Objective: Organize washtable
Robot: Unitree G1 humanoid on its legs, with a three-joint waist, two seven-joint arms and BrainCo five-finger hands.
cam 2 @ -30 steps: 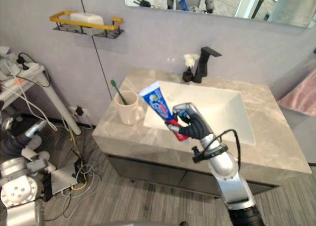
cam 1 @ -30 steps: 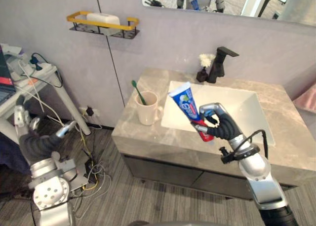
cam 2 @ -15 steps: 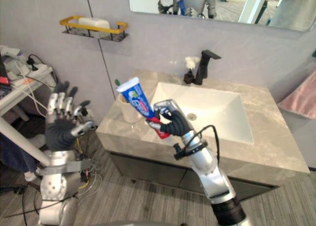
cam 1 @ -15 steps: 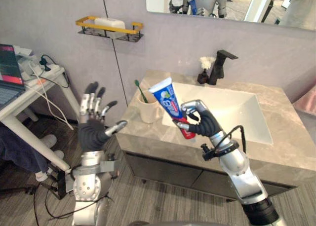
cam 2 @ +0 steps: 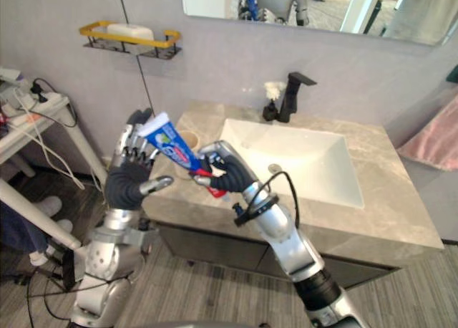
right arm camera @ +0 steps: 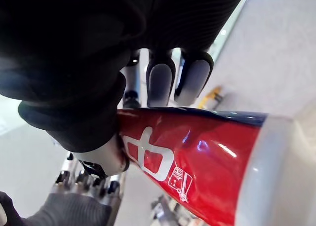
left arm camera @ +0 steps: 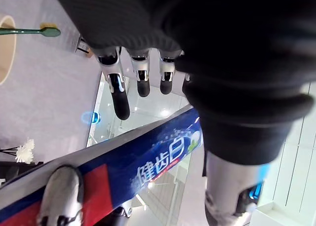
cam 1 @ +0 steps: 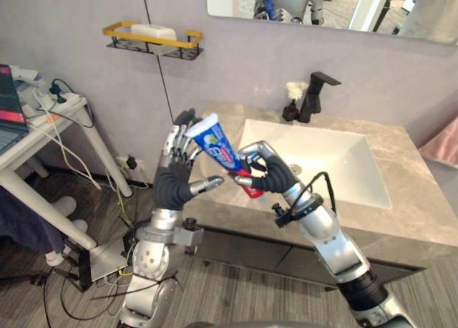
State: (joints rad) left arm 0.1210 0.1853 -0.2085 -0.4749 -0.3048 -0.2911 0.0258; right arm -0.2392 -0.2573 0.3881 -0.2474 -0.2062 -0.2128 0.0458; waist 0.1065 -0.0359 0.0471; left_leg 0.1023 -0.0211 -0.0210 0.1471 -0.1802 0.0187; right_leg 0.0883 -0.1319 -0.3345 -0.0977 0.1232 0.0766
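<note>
A blue and red toothpaste tube (cam 1: 218, 145) is held tilted in the air over the left end of the stone washtable (cam 1: 422, 199). My right hand (cam 1: 270, 175) is shut on its red lower end (right arm camera: 197, 162). My left hand (cam 1: 177, 181) is raised just left of it, open, with straight fingers (left arm camera: 118, 93) behind the tube's blue upper end (left arm camera: 143, 162) and the thumb out below it. Part of a beige cup (cam 2: 190, 137) shows behind the tube; in the left wrist view a green toothbrush (left arm camera: 29, 32) sticks out of it.
A white sink basin (cam 1: 336, 156) is set in the washtable, with a black faucet (cam 1: 315, 95) and a small white flower (cam 1: 295, 90) behind it. A yellow wall shelf (cam 1: 152, 38) holds a white soap. A white side table (cam 1: 36, 120) with cables stands at the left.
My left hand has come up from low on the left to the tube's upper end. My right hand has carried the tube leftward, off the sink towards the washtable's left end.
</note>
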